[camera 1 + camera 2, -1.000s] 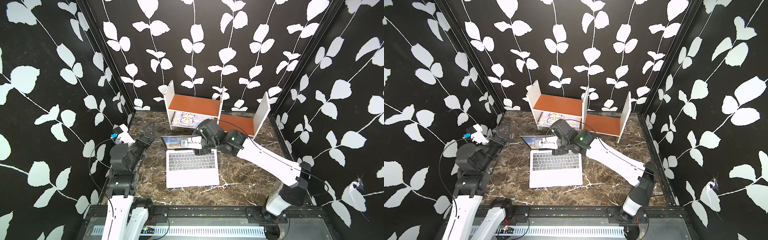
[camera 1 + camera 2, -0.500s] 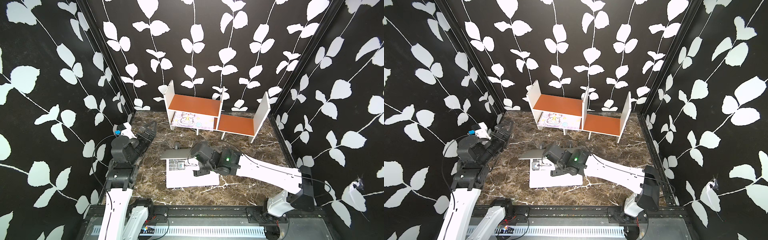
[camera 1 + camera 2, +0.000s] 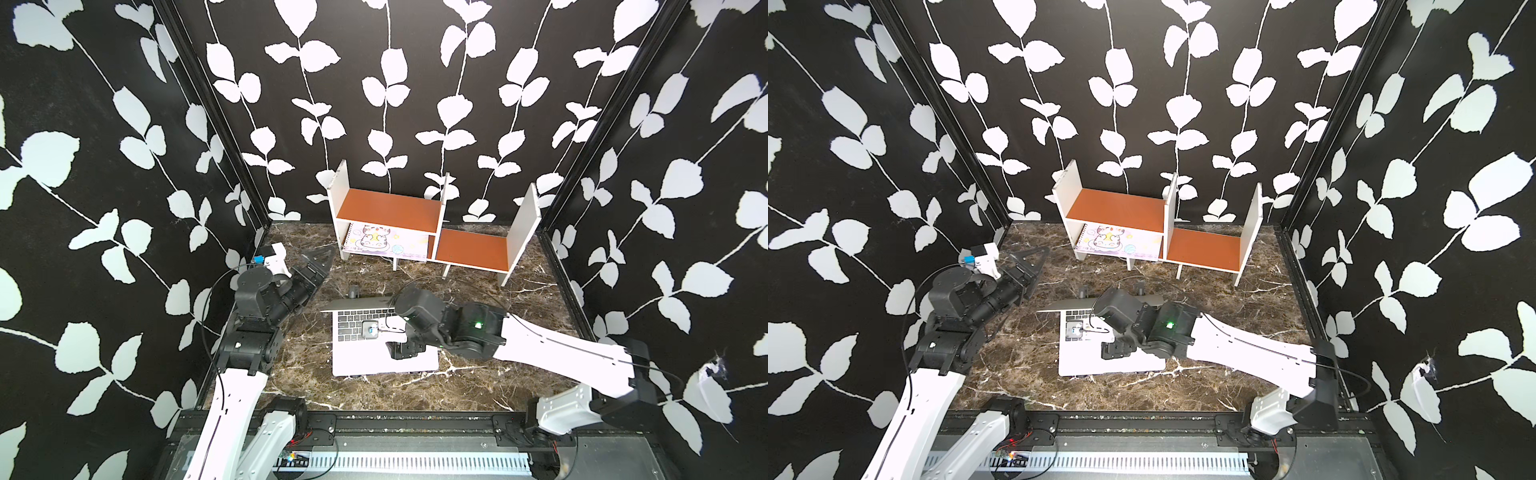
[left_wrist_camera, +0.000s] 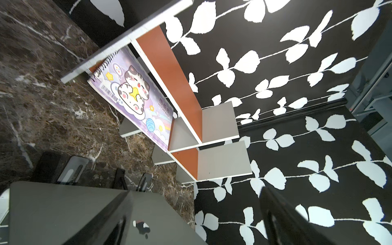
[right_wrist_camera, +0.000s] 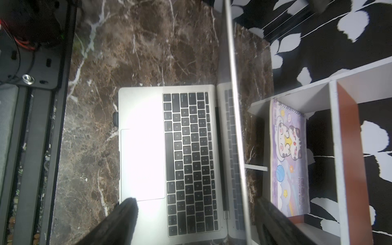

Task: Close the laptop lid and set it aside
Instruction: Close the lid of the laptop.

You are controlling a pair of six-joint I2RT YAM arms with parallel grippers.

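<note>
At the left edge of the marble table (image 3: 478,382), the left gripper (image 3: 322,266) hung above the surface with its two fingers spread wide and nothing between them, aimed toward the back wall. In the left wrist view the grey back of the laptop lid (image 4: 63,212) lay below it, apart from the fingers.

The laptop (image 3: 361,361) sat flat in the middle of the table, its base square to the front rail. The laptop lid (image 3: 357,304) was tipped partway forward, still well short of shut, so that in both top views it showed almost edge-on. Parts of a black stand (image 3: 1082,289) showed just behind the hinge.

The right gripper (image 3: 405,351) hovered over the palm rest, spread apart. In the right wrist view one of its fingers (image 5: 125,220) hung on the palm rest side and the other beyond the lid's edge (image 5: 233,106), neither clearly touching it.

At the back stood a white and orange shelf (image 3: 390,210), with a cartoon-cat spiral notebook (image 3: 386,241) under its raised left board.
</note>
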